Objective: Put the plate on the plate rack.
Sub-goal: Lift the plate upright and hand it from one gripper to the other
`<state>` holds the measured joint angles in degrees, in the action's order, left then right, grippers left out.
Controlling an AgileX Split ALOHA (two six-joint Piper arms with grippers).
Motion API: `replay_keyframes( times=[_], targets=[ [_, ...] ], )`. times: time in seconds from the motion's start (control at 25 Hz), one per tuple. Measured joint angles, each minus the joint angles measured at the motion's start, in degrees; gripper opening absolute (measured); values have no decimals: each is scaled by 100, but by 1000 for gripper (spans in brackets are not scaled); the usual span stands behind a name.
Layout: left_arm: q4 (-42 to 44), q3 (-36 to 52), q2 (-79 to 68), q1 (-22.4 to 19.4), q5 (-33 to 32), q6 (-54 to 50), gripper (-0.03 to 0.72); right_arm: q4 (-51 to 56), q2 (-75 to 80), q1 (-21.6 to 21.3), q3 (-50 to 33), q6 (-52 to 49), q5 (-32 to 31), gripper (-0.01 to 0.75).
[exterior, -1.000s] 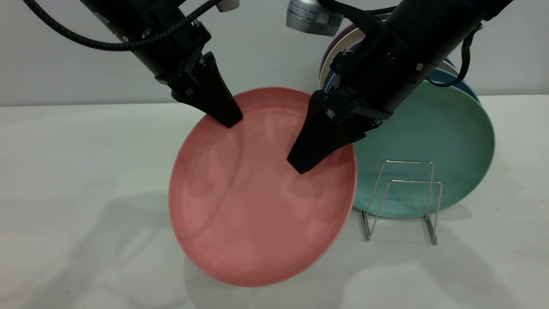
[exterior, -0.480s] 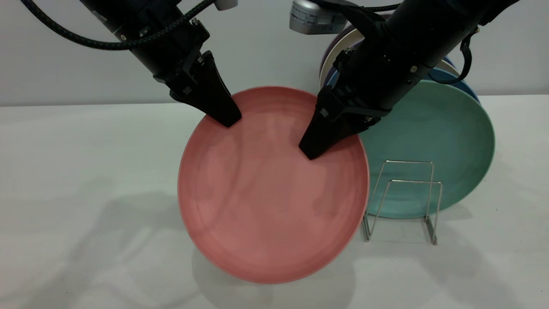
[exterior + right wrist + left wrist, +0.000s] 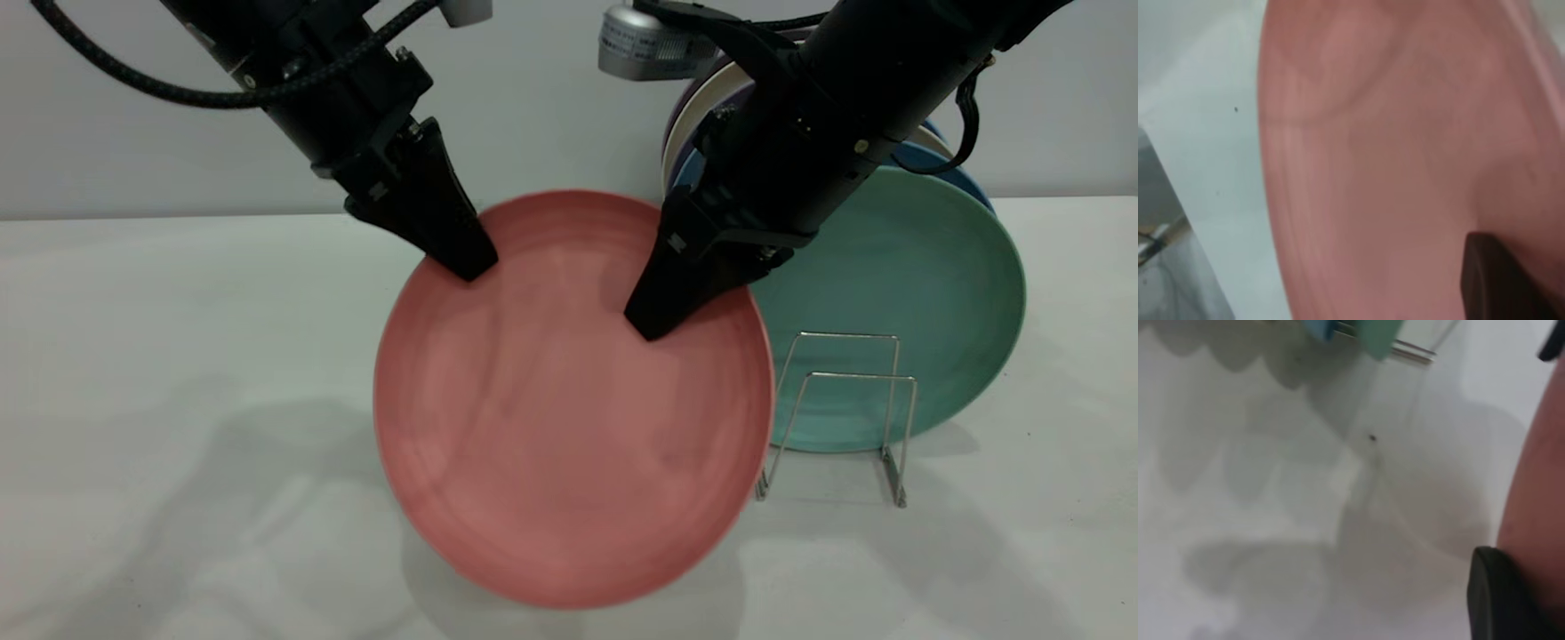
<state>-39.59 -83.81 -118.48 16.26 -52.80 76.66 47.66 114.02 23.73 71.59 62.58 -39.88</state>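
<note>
The salmon-pink plate (image 3: 569, 409) is tilted nearly upright in the middle of the table, its face toward the exterior camera. My left gripper (image 3: 467, 262) is opening at its upper left rim. My right gripper (image 3: 649, 324) is shut on its upper right part. In each case one finger lies over the face and the other is hidden behind. The plate's right edge overlaps the left side of the silver wire plate rack (image 3: 861, 376). The plate also shows in the left wrist view (image 3: 1538, 493) and fills the right wrist view (image 3: 1391, 167).
A teal-green plate (image 3: 916, 284) stands in the rack behind the front loops. Blue plates (image 3: 942, 164) and a cream plate (image 3: 702, 107) stand behind it. A grey wall runs along the table's far edge.
The pink plate has moved right and slightly down, and now overlaps the rack's left side. Both grippers moved with it, and the right gripper's tip has drawn back toward the rim.
</note>
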Motion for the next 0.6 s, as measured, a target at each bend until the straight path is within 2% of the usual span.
replay_keyframes(
  times=[0.32,0.44,0.6],
  targets=[
    [542,0,0,0,-185,-887,505,-468,-5,25,0,-111,-65,102],
    [942,0,0,0,-206,-1363,572,-711,-5,25,0,-231,-87,102],
    [1458,0,0,0,-340,-1897,581,-1246,-5,25,172,-576,-240,102]
  ],
)
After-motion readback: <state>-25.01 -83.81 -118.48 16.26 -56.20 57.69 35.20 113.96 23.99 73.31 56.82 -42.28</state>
